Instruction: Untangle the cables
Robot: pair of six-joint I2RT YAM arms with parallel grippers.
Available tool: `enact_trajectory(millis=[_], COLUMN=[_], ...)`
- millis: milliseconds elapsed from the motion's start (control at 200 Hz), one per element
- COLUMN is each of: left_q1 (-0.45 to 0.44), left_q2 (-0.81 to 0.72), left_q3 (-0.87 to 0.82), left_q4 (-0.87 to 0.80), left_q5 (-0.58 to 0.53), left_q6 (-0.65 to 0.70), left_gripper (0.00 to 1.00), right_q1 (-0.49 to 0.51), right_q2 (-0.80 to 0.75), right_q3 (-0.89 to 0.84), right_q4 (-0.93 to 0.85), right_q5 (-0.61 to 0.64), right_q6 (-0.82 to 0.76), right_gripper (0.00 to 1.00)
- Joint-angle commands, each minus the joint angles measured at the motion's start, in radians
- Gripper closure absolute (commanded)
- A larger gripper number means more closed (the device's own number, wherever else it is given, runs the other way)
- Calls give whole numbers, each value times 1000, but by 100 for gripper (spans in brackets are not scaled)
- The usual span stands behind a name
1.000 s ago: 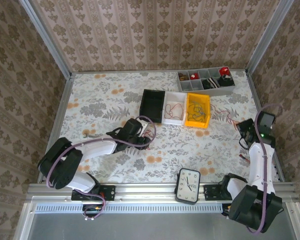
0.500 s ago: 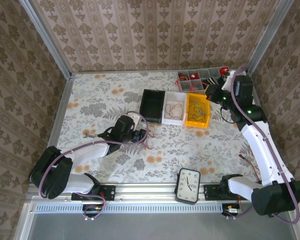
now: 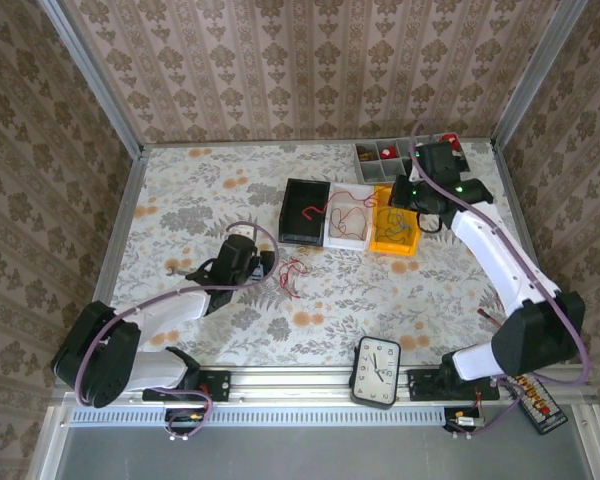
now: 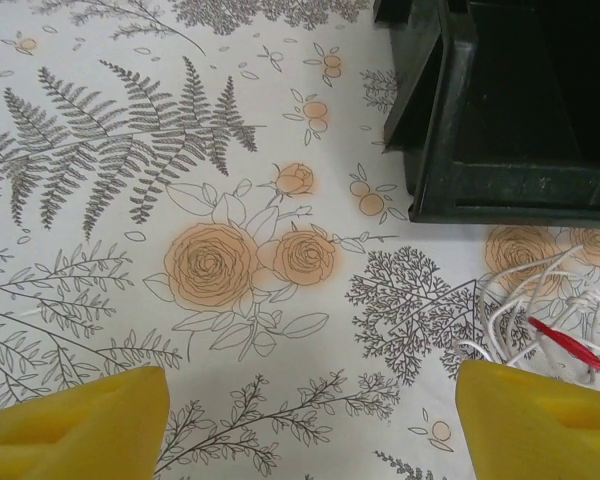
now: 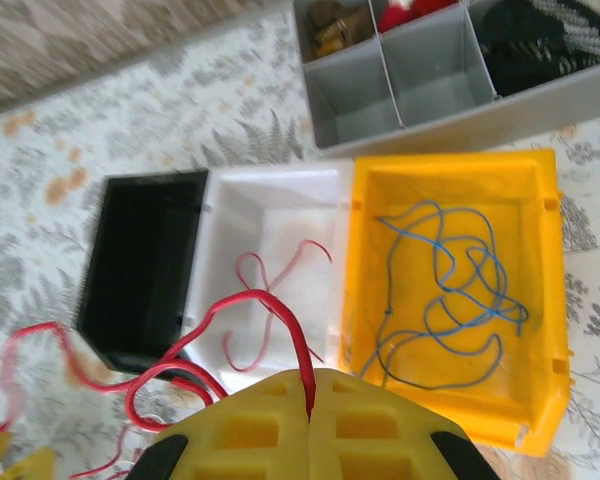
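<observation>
A small tangle of red and whitish cables lies on the floral tablecloth, just in front of the black bin. My right gripper is shut on one red cable. It hangs over the white bin and the yellow bin, and the cable trails left to a loose end over the black bin. A blue cable is coiled in the yellow bin. A thin red one lies in the white bin. My left gripper is open and low over the cloth, with the whitish and red cables by its right fingertip.
A grey compartment tray with small parts stands at the back right, behind the bins. A clock rests on the near rail. Walls close in the table on three sides. The black bin's near wall is close ahead of the left gripper.
The right arm swung from the table's right edge up to the bins, drawing the red cable with it. The left gripper drew back to the left and opened a little wider.
</observation>
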Motion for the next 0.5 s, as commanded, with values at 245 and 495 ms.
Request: enact_trajectory(millis=[245, 495], left_q1=[4, 4], left_q2=[-32, -35], left_q3=[-33, -40], left_q4=[23, 21], left_q5=[-32, -34], left_q6=[-42, -32], left_gripper=[24, 24], right_q1=[53, 72], right_q2=[104, 118], right_q3=[112, 159], right_q4=[-158, -165], right_q5=[363, 481], right_q6=[-64, -89], right_gripper=[100, 100])
